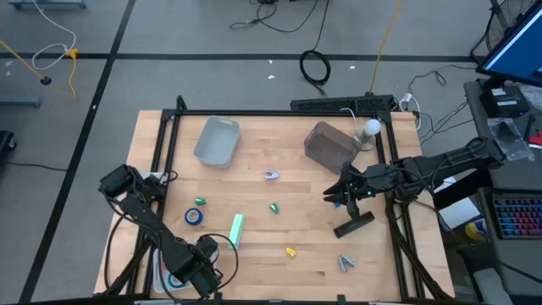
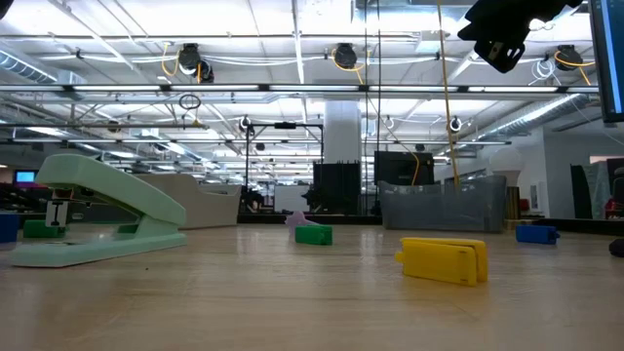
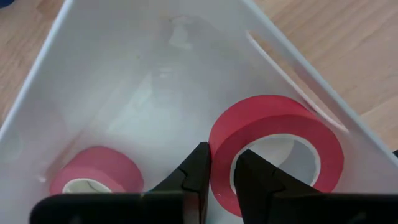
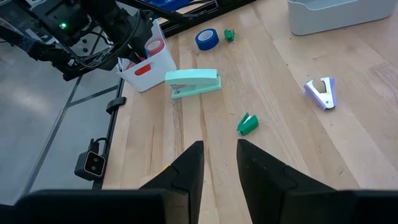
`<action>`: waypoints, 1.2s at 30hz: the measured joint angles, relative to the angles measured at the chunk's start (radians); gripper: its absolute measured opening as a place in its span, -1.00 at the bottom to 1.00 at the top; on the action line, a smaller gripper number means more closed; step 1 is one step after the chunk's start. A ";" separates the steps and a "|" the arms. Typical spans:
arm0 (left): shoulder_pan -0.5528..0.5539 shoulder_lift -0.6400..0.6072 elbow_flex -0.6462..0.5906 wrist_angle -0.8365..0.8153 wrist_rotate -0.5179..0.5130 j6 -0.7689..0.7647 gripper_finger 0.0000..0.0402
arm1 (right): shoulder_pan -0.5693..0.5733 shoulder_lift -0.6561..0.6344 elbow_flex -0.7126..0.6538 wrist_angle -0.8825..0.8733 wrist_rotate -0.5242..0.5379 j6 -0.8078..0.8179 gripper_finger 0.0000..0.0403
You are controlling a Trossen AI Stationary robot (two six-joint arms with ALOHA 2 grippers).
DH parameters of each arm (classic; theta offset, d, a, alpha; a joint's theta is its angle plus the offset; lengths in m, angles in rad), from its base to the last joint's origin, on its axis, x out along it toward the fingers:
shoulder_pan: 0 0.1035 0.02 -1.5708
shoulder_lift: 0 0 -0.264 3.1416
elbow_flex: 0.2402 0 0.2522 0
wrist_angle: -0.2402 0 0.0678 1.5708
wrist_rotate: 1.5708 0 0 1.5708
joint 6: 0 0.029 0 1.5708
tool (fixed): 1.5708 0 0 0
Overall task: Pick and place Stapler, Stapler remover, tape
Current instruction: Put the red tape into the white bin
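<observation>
Inside a white bin (image 3: 74,81) at the table's near left, my left gripper (image 3: 222,177) points down, closed on a red tape roll (image 3: 273,124). A second red roll (image 3: 96,171) lies flat on the bin's floor. On the table rest a blue tape roll (image 1: 194,217), a mint stapler (image 1: 236,229) and a purple staple remover (image 1: 271,175). My right gripper (image 4: 214,162) hangs open above the table's right side, holding nothing. My left gripper has the red roll's ring wall (image 3: 222,146) between its two fingers, one finger inside the white core and one outside. The fingers come from above, pointing down. The roll sits tilted inside the bin; whether its lower edge rests on the floor is hidden by the fingers.
A grey bin (image 1: 218,140) and a dark see-through bin (image 1: 329,146) stand at the far side. Small green pieces (image 1: 274,207), a yellow one (image 1: 290,252) and a grey remover (image 1: 345,263) lie scattered over the middle and near right.
</observation>
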 joint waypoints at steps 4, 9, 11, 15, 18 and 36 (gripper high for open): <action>0.000 0.000 0.000 0.001 0.000 0.000 -0.69 | 0.000 0.000 0.000 0.000 0.000 0.000 -0.56; 0.000 0.000 0.000 0.002 -0.001 0.001 -0.69 | 0.000 0.000 0.000 0.000 0.000 0.000 -0.56; 0.000 0.000 0.000 0.002 -0.002 0.002 -0.69 | 0.000 0.000 0.000 0.000 0.000 0.000 -0.56; 0.000 0.000 0.000 0.002 -0.009 0.002 -0.69 | 0.000 0.000 0.000 0.000 0.000 0.000 -0.56; 0.000 0.000 0.000 0.003 -0.015 0.002 -0.69 | 0.000 0.000 0.000 0.000 0.000 0.000 -0.56; 0.000 0.000 0.000 0.051 -0.027 0.030 -0.68 | 0.000 0.000 0.000 0.000 0.000 -0.003 -0.56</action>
